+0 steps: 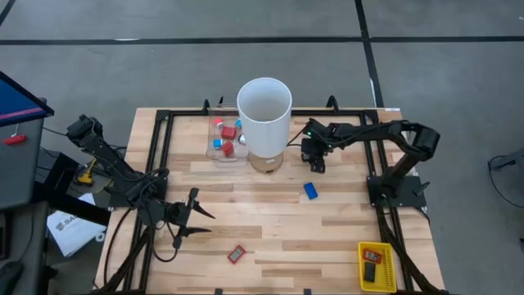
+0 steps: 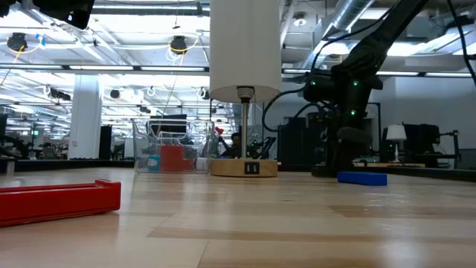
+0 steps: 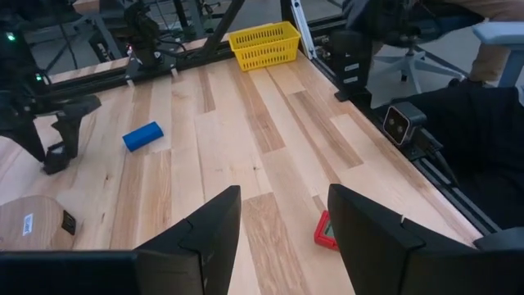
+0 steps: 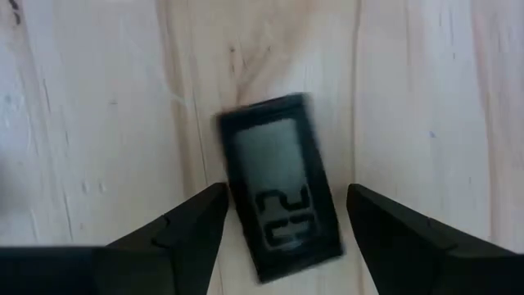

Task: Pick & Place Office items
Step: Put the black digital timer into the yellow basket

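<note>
My right gripper (image 4: 282,238) is open and points down beside the white cylinder's base (image 1: 266,161). Its fingers stand on either side of a flat black rectangle with a grey digit display (image 4: 278,197), which lies flat on the table. A blue block (image 1: 310,190) lies just nearer, also seen in the low view (image 2: 362,178). A red flat piece (image 1: 237,254) lies near the table's near edge. My left gripper (image 1: 196,217) is open and hovers at the table's left side, with the red piece (image 3: 326,232) ahead of it. More red and blue pieces sit in a clear box (image 1: 225,139).
A tall white cylinder (image 1: 264,111) stands on a round wooden base at the far middle. A yellow mesh basket (image 1: 377,266) with a dark item inside sits at the near right corner. Bare wood (image 1: 270,217) lies between the two arms.
</note>
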Controlling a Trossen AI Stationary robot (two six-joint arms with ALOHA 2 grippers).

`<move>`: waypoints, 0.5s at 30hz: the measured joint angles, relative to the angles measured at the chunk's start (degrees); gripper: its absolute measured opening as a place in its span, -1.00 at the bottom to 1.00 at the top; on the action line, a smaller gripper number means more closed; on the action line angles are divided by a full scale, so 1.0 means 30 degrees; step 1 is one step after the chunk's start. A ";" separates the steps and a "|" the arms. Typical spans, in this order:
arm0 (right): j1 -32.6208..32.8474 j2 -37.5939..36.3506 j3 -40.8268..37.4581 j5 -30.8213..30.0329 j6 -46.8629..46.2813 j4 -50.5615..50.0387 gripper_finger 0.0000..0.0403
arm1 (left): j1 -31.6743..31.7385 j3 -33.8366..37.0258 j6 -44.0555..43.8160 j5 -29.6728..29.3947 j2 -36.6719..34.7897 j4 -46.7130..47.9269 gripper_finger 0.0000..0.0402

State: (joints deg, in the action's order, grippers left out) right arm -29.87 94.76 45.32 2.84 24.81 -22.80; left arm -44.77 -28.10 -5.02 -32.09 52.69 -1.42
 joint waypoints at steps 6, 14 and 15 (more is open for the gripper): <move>-0.0102 -0.0461 0.0111 -0.0095 -0.0085 -0.0293 0.24 | 0.0001 0.0007 -0.0035 0.0003 0.0000 0.0136 -0.09; 0.0222 -0.0270 0.0183 0.0072 -0.0461 -0.1372 0.13 | 0.0000 0.0007 -0.0073 0.0004 0.0000 0.0128 -0.09; 0.0301 -0.0270 0.0183 0.0121 -0.0512 -0.1425 0.08 | 0.0002 0.0007 -0.0077 0.0002 0.0000 0.0124 -0.09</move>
State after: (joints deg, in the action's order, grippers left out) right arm -28.96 93.95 45.87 3.20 23.28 -27.08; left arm -44.77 -28.08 -5.25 -32.08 52.69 -1.05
